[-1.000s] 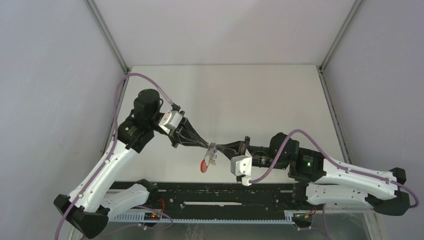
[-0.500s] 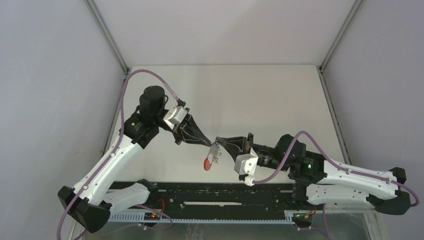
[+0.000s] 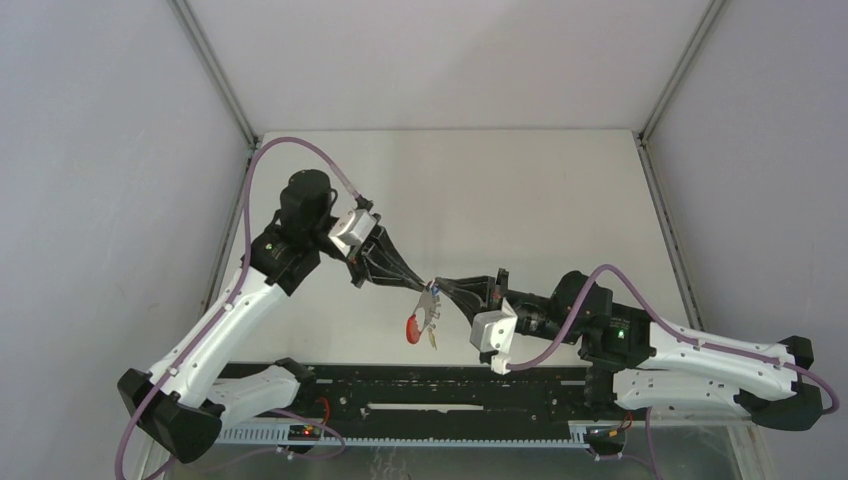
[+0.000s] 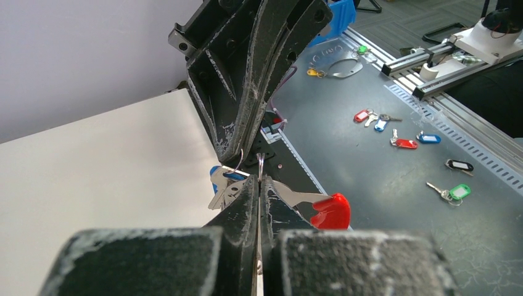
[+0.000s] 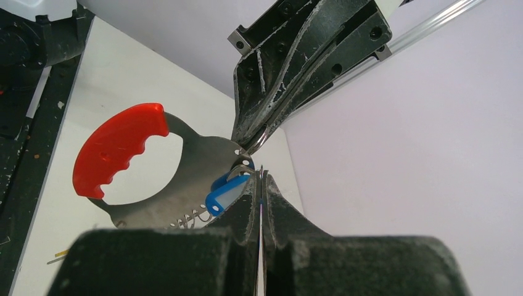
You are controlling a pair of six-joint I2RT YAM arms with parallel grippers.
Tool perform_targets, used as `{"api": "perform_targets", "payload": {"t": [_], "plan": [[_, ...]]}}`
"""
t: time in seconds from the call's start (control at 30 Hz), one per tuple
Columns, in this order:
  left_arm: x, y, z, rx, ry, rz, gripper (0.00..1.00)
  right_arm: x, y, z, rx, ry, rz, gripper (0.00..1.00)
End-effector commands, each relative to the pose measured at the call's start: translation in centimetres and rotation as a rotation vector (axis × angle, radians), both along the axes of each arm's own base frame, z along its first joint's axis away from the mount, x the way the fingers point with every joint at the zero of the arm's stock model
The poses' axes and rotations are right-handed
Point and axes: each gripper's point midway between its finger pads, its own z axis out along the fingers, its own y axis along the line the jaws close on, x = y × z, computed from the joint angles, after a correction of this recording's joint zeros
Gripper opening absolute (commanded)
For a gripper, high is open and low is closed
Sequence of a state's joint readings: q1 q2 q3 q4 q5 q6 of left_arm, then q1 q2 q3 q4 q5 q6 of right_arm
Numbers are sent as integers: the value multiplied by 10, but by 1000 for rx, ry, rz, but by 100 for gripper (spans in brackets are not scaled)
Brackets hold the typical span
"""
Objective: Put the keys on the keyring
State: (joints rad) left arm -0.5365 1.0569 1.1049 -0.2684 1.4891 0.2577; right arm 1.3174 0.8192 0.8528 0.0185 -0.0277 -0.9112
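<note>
I see a white table, a black rail along its near edge — and a dark bench bearing spare tagged keys.

White table top, walled left, right and back. Black rail along its near edge. Hanging from the held keyring, a thin yellow sliver, too small to identify. Past the edge, dark bench strewn with loose tagged keys.

blue key tag partly hidden behind right fingers, keyring clips too small overhead
</note>
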Motion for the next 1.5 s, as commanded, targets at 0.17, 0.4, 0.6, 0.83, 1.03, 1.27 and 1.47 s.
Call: {"api": "perform_targets", "payload": {"t": [0.17,0.4,0.6,0.83,1.03,1.27,1.47], "plan": [[1,0,17,-33,-44,-7,0,-11,-3,4,12,-8,41,0],[2,-1,16,-34,-46,-2,0,-13,0,2,3,-9,50,0],[1,-1,14,-34,-46,-1,0,-9,-1,9,29,-16,30,0],[0,0,12,-34,-46,1,0,-4,1,13,48,-23,6,0],[0,0,10,-33,-45,5,0,-4,0,14,49,-29,4,0],[1,-1,8,-28,-38,10,0,-3,-1,16,55,-35,-2,0],[1,-1,7,-29,-40,11,0,0,-2,14,47,-33,-21,0]]}}
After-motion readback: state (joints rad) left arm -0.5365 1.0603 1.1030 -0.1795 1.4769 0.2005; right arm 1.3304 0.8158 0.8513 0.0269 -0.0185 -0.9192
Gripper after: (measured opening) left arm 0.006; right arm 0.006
